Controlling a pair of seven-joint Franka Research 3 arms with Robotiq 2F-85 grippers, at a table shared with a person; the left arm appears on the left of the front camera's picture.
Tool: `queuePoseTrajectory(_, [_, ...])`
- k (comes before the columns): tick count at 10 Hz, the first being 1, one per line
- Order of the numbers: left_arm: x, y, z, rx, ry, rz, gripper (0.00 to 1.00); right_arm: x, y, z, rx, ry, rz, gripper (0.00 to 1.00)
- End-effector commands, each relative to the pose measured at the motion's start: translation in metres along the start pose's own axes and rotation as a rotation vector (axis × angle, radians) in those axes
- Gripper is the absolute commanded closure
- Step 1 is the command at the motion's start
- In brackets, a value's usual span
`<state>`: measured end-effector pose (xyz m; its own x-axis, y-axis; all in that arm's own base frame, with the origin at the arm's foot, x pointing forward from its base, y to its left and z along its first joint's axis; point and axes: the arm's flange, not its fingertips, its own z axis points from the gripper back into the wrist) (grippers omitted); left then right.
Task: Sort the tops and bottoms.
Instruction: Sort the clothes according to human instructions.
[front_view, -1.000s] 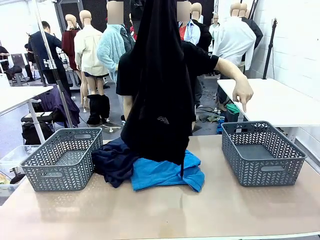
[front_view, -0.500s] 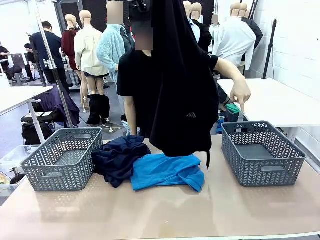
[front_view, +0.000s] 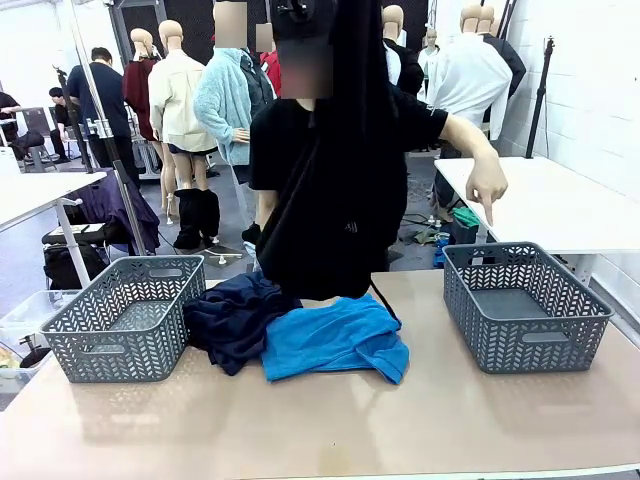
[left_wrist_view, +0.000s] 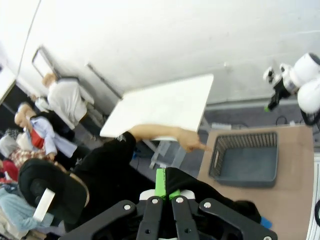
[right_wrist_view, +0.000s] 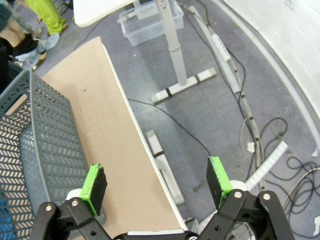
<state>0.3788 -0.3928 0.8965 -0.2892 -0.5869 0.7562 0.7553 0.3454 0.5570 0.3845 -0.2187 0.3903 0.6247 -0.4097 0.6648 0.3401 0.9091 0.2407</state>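
— Passing the left basket (front_view: 125, 320), rigid grey lattice, what hung there?
— A limp black garment (front_view: 340, 240), pinched between the closed left jaws above the navy and blue heap (front_view: 300, 340) on the counter (front_view: 320, 420). A person's hand (front_view: 487, 185) pointed at the right basket (front_view: 525, 305); I judged a high carry would clear its rim. Right jaws gaped empty.

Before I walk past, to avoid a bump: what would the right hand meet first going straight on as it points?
Probably the floor just past the table edge; the basket lies off to one side. Depth is unclear: the right hand might clip that edge.
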Motion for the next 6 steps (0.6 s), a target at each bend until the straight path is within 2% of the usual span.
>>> queuePoseTrajectory(1, [0.064,0.018,-0.039,-0.028,-0.206,-0.085,1.0,0.001,0.002,0.002,-0.007,0.008,-0.006,0.0])
queuePoseTrajectory(2, [0.095,0.022,-0.065,-0.057,-0.277,-0.098,1.0,0.001,0.002,0.002,-0.007,0.008,-0.006,0.0])
queuePoseTrajectory(4, [0.129,0.031,-0.108,-0.062,-0.335,-0.123,1.0,0.001,0.002,0.002,-0.007,0.008,-0.006,0.0])
queuePoseTrajectory(6, [0.151,0.031,-0.146,-0.172,-0.446,-0.054,1.0,0.001,0.002,0.002,-0.007,0.008,-0.006,0.0])
